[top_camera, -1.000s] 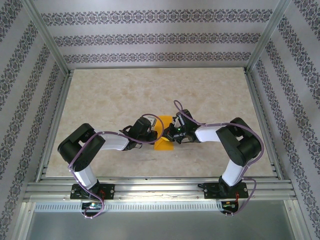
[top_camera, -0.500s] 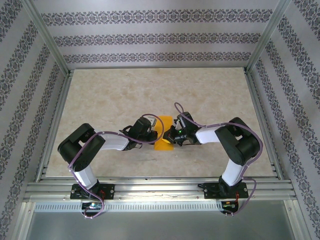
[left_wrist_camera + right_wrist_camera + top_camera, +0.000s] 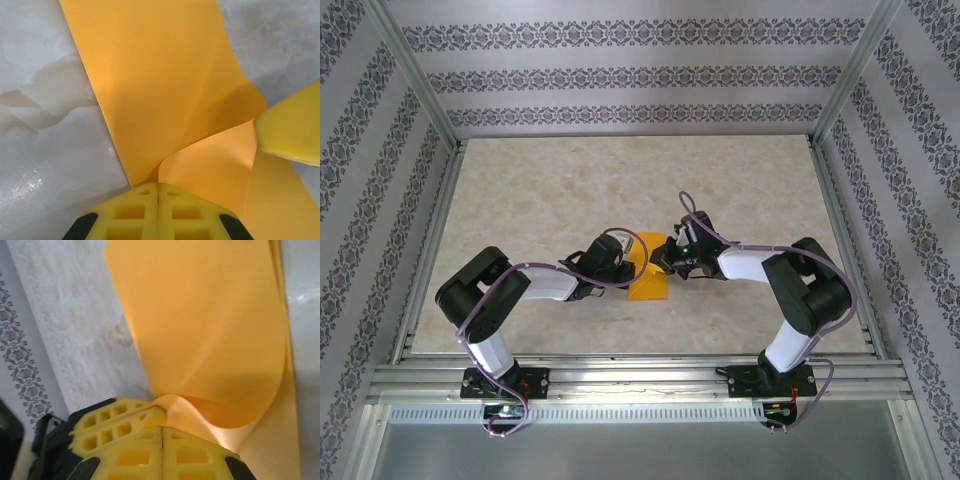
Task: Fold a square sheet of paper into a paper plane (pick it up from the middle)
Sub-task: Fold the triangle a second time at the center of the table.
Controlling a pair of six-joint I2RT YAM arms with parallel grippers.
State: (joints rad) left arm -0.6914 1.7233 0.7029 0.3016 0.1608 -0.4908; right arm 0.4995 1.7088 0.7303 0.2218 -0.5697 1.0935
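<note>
Marbled tabletop (image 3: pixel 520 200) holds the square sheet of paper (image 3: pixel 650 288) mid-table, your left gripper (image 3: pixel 159 186) and right gripper (image 3: pixel 162 427) each clamped on an edge. Pull unevenly and the curled sheet could tear or crease crooked.

No readable text, label, brand, number or sign noted. Thin bright orange square sheet of paper (image 3: pixel 650 288): blank. Pale marbled surface (image 3: pixel 570 190): plain. Striped grey wallpaper (image 3: pixel 620 78): floral ornament only, no characters.
</note>
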